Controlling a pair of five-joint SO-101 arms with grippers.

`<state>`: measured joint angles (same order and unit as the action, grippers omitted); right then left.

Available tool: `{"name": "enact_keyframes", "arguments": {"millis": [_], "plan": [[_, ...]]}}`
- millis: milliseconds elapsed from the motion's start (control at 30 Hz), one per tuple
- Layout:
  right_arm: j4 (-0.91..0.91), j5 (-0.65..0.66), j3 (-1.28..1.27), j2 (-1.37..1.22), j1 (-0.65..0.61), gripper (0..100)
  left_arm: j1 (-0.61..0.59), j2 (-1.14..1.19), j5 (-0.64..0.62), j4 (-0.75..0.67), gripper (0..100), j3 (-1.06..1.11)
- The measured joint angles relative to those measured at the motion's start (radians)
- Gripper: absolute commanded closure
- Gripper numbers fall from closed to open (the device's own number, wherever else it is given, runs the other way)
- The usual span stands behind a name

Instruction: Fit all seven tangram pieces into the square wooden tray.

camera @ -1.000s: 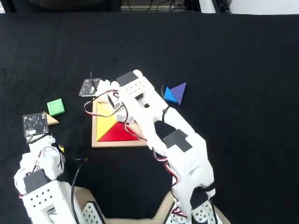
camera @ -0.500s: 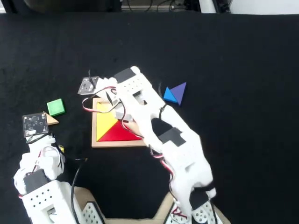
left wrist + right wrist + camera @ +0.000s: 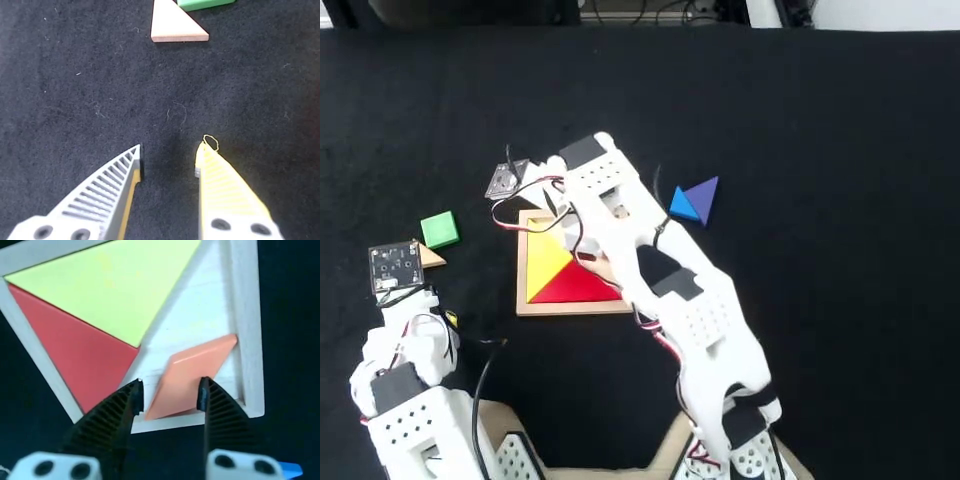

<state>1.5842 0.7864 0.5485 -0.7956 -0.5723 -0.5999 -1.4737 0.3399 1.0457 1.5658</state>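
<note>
The square wooden tray (image 3: pixel 523 305) holds a yellow triangle (image 3: pixel 546 262) and a red triangle (image 3: pixel 575 286). My right arm (image 3: pixel 620 225) stretches over the tray. Its gripper (image 3: pixel 170 385) is part open over an orange parallelogram (image 3: pixel 187 375), which lies tilted in a tray corner (image 3: pixel 247 340) with its lower edge on the rim, beside the yellow triangle (image 3: pixel 120 285) and the red triangle (image 3: pixel 80 350). My left gripper (image 3: pixel 170 150) hangs open over bare cloth. Just beyond it lie a tan triangle (image 3: pixel 175 25) and a green square (image 3: pixel 205 4). They lie left of the tray.
A blue triangle (image 3: pixel 684 205) and a purple triangle (image 3: pixel 706 194) touch each other to the right of the tray. The green square (image 3: pixel 440 229) and tan triangle (image 3: pixel 430 257) sit near the left arm's wrist camera (image 3: pixel 395 266). Black cloth covers the table.
The right arm's wrist has shifted a little toward the far side of the tray and to the left. The left arm has kept still.
</note>
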Motion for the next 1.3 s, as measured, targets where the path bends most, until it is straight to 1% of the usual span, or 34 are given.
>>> {"name": "enact_keyframes", "arguments": {"millis": [167,433,700,967,1167,1300], "plan": [[0.092,0.000,0.075,-0.018,0.005,80.7,0.000,0.000,0.000,0.000,82,0.000],[0.115,-0.057,0.066,0.000,0.005,80.7,0.000,0.000,0.000,0.000,82,0.000],[0.080,-0.141,0.048,0.003,0.005,80.7,0.000,0.000,0.000,0.000,82,0.000],[0.026,-0.152,0.037,0.015,-0.012,80.7,0.000,0.000,0.000,0.000,82,0.000],[-0.048,-0.153,0.038,-0.002,-0.018,80.7,0.000,0.000,0.000,0.000,82,0.000],[-0.058,-0.153,0.037,-0.015,-0.031,80.7,0.000,0.000,0.000,0.000,82,0.000]]}}
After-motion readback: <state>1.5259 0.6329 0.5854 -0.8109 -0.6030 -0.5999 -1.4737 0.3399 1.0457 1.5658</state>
